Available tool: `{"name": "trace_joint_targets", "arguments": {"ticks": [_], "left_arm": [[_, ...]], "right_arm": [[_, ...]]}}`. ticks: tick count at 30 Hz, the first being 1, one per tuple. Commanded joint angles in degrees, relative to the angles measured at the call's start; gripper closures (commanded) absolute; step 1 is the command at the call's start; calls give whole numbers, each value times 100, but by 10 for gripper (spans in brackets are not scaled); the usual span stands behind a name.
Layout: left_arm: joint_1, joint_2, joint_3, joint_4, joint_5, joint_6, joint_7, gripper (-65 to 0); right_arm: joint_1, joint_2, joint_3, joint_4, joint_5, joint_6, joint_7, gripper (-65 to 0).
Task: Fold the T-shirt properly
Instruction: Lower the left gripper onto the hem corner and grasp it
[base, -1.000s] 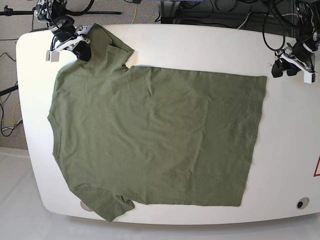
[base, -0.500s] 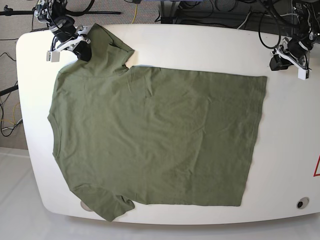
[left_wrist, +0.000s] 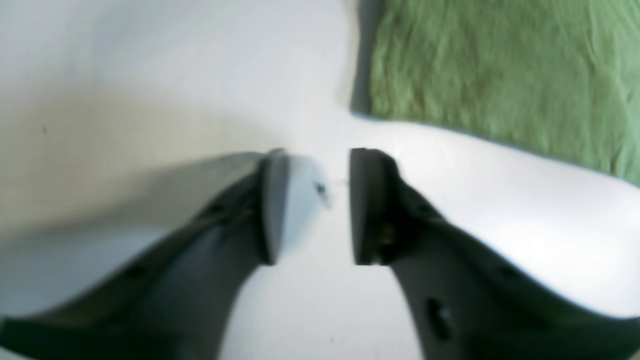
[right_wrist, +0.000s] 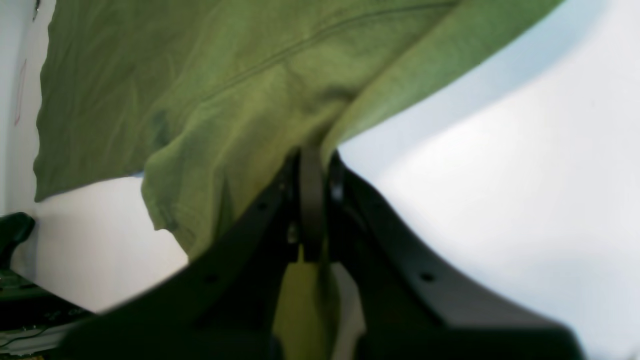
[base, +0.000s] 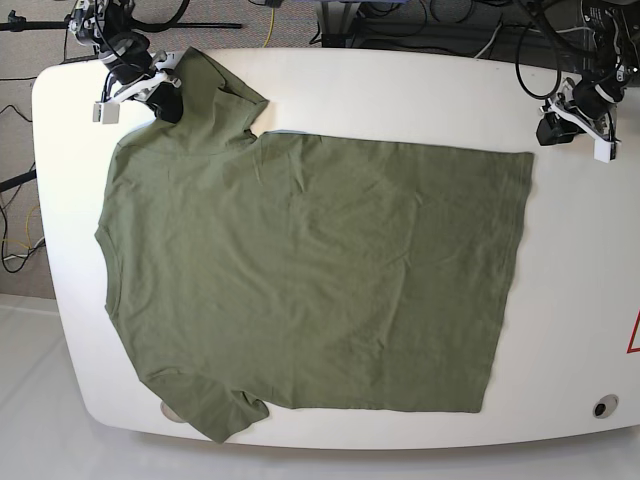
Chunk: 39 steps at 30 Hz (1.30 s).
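At the bench's (base: 350, 75) far left corner, the right pincer (base: 160, 92) is clamping the T-shirt's (base: 310, 270) sleeve; the shirt is lying flat across the middle. Near the far right corner, the left pincer (base: 572, 128) is hovering part-open, gripping nothing.

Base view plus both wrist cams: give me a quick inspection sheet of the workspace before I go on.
Surface: white table, rounded corners, bare around the cloth.
Job's things: T-shirt spread flat, unfolded; one sleeve overhangs the near edge.
Clutter: nothing seen on the table.
Grippers: right gripper shut on the T-shirt at the far sleeve; left gripper open, empty, over bare table beside the hem corner.
Cables: black cables hang behind the far edge by the left arm.
Surroundings: round fitting and red triangle sticker near the table's edge.
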Motion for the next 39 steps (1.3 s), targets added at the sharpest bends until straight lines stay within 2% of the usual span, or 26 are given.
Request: {"name": "trace_joint_targets", "arguments": {"ticks": [1,6,28,34,39], "left_arm": [[-71,-124,-16,36,-131,-72,-211,-301],[-153,-112,160,-79,-147,-67,-368,-391],[-253,83,332,-220,-73,-57,-236,-296],[-267,98,331,-225,-79,-51,-231,-240],[-343,142,380,-243,-105,-69,-236,-262]], "right_arm": [[-37,47,29,23,-73,-13,-67,0],[-46,45,22,11,-77,25,-76,0],[-50,27,-4,36,-56,65,-77,0],[-49,27,-7,39,-68,58,-93,0],[-43,28,-21,42,-58,61,-39,0]]}}
